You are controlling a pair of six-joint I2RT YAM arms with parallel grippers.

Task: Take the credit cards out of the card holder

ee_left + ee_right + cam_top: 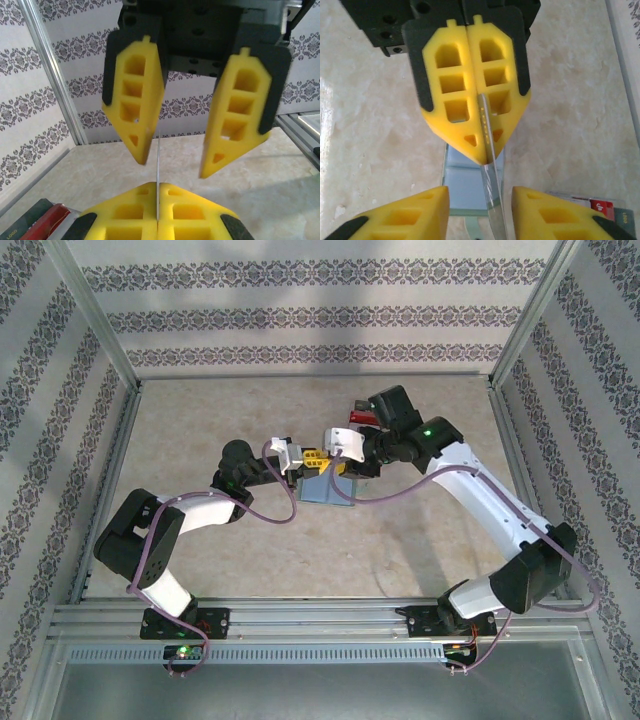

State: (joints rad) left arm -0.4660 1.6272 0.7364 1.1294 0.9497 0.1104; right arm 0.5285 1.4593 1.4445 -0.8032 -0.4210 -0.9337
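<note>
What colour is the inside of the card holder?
Pale blue-grey. The open card holder shows best in the right wrist view, lying flat on the table.

Bright, even overhead light, soft shadows; wrist views blur up close.

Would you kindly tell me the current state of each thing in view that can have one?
left end effector: shut on the card
right end effector: open, fingers on either side of the card
card: held edge-on above the holder
holder: open, lying flat on the table
card stack: lying on the table, untouched
</note>
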